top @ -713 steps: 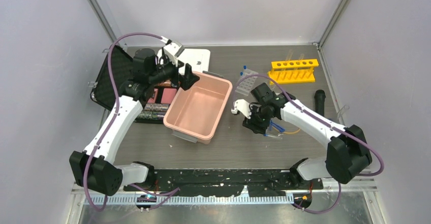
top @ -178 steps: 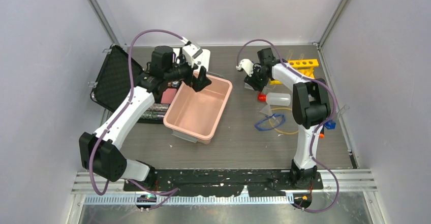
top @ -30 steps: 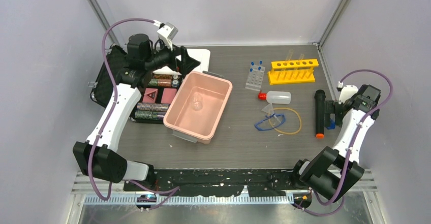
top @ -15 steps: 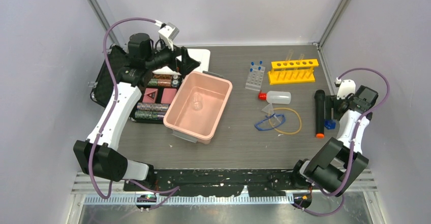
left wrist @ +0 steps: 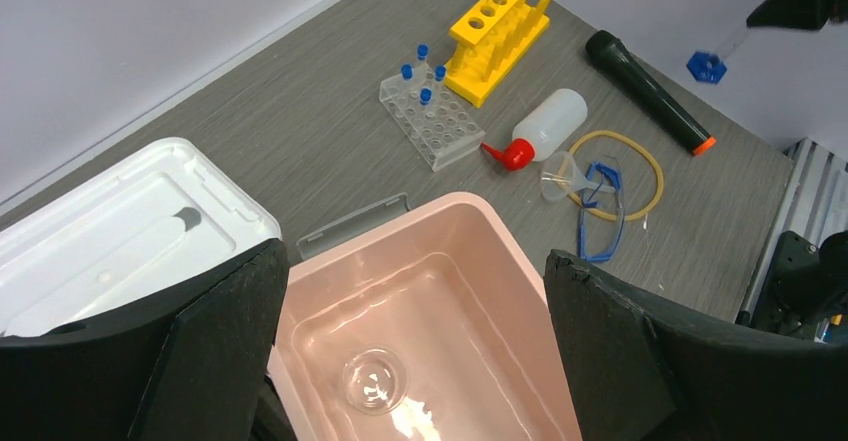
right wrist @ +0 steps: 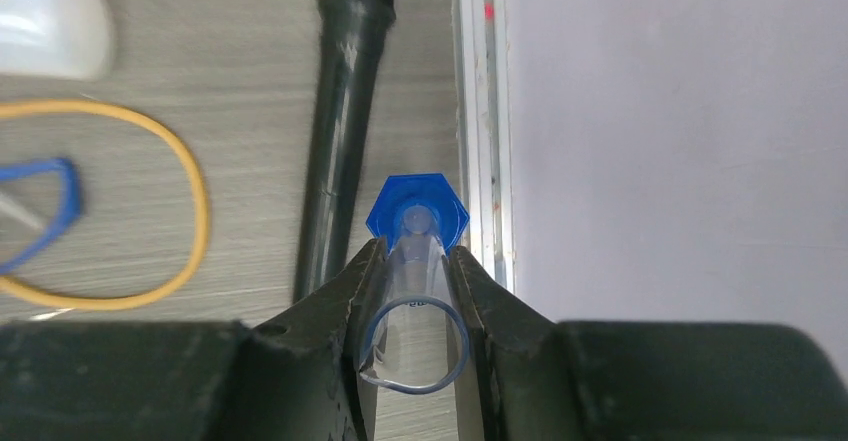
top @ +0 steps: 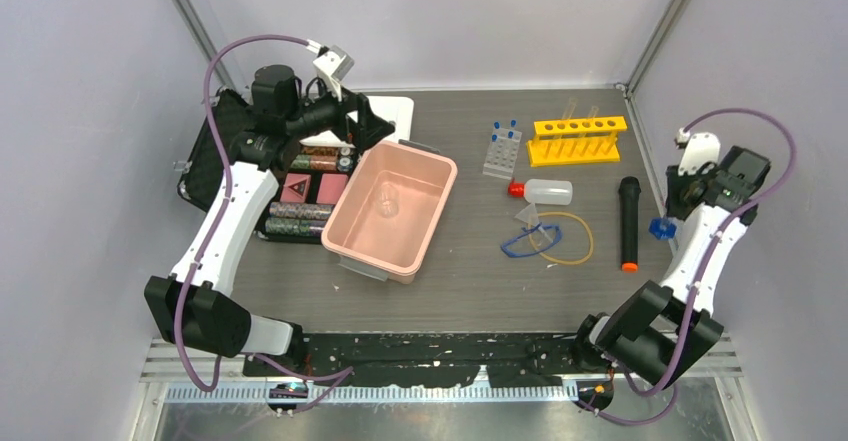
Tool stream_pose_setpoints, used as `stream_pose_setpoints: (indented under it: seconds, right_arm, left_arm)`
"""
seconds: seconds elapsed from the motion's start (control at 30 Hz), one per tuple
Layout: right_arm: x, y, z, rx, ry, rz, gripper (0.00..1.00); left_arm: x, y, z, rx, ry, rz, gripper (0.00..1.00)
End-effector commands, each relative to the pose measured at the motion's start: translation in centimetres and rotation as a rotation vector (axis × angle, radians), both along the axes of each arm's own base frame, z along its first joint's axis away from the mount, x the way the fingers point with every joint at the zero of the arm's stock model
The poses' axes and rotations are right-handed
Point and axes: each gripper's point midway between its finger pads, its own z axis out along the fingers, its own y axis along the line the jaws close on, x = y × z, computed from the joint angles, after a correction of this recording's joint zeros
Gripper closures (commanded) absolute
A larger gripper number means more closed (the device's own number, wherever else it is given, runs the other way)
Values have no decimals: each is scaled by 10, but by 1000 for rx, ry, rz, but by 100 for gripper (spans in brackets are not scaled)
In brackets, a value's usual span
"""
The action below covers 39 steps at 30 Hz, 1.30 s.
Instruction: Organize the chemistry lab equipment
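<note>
My right gripper is shut on a clear cylinder with a blue hexagonal base, held above the table's right edge. My left gripper is open and empty above the pink tub. Blue-capped test tubes stand in the clear tray beside the yellow rack. The squeeze bottle, funnel, blue glasses and yellow tubing lie mid-right.
A small clear round dish lies in the pink tub. The white lid lies behind it. A black rod with an orange tip lies by the right rail. An open black case with dark packs sits at the left.
My right gripper has risen and moved right and back, past the black rod, carrying the blue-based cylinder. The left arm has barely moved.
</note>
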Motion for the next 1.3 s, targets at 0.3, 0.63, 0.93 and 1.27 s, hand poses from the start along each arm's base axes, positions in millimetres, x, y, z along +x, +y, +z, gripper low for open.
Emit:
stream_pose_setpoints:
  seconds: [0.3, 0.63, 0.93, 1.27]
  right_arm:
    - [35, 241, 224, 523, -425, 650, 91]
    - [39, 402, 271, 921, -403, 1095, 92]
    - [13, 463, 253, 1016, -218, 1288, 93]
    - [9, 485, 253, 1027, -186, 1347, 90]
  left_arm:
    - [-83, -65, 62, -43, -236, -475, 0]
    - [-122, -110, 58, -54, -125, -538, 5]
    - [-114, -113, 27, 26, -85, -481, 23]
    - [-104, -103, 1, 114, -79, -412, 69]
